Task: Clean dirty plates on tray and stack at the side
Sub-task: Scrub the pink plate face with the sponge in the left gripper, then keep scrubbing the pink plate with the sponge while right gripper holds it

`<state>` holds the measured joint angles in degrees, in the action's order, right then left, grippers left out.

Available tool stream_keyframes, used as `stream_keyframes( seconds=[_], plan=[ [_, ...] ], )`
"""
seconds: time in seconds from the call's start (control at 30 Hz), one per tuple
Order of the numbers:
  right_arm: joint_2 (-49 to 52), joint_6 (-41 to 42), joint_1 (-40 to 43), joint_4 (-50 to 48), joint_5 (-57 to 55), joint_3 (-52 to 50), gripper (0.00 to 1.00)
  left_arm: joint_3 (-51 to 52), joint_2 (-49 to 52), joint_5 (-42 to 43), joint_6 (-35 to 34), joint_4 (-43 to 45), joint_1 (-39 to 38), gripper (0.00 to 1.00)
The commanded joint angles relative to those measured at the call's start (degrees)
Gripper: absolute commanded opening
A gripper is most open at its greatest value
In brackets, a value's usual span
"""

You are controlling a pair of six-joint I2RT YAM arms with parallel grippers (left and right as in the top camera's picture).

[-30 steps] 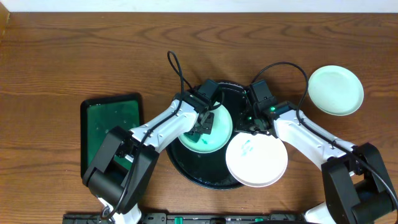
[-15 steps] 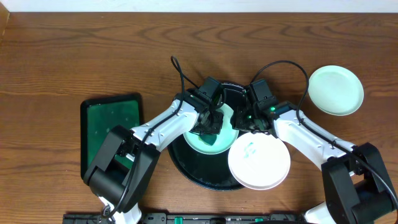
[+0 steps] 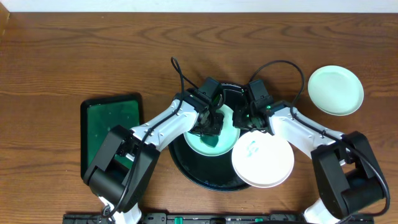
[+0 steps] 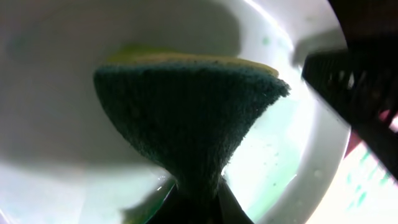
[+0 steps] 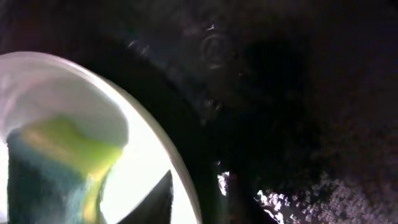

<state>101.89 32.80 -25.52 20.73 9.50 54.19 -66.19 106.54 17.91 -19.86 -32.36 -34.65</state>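
Sponge (image 4: 186, 118), dark green scouring face over a yellow layer, is pinched at its narrow end between the tightly closed fingers of the left gripper (image 3: 210, 126) and pressed into the hollow of the mint-green plate (image 3: 202, 144) directly beneath it. Faint green specks dot the plate around the sponge. That plate lies on the black tray (image 3: 191, 168), which spreads under both grippers. The right gripper (image 3: 244, 119) is just right of the left one, its fingers set narrow with the plate's right rim running between them; whether they actually pinch it cannot be told. Just nearer the robot than the right gripper, the white plate (image 3: 270, 168), marked with a small green smear, overhangs the tray's right edge. A second mint-green plate (image 3: 336, 91) lies on the table (image 3: 74, 56) well off to the right gripper's outer side, and a dark green rectangular tray (image 3: 112, 127) lies well off to the left gripper's outer side.
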Motion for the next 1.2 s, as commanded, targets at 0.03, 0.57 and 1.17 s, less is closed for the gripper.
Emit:
stream_keyframes(
  seconds=[0.03, 0.57, 1.17],
  plan=[
    [3.3, -0.1, -0.2, -0.2, 1.5, -0.4, 0.05, 0.3, 1.7, 3.1, -0.9, -0.3, -0.4, 0.07],
    [3.5, 0.2, -2.6, -1.8, 1.5, -0.4, 0.01, 0.3, 1.7, 16.2, -2.7, 4.0, -0.4, 0.07],
    [3.5, 0.2, -2.5, 0.7, 1.5, -0.4, 0.01, 0.4, 1.7, -27.7, -8.4, -8.9, 4.3, 0.07]
  ],
)
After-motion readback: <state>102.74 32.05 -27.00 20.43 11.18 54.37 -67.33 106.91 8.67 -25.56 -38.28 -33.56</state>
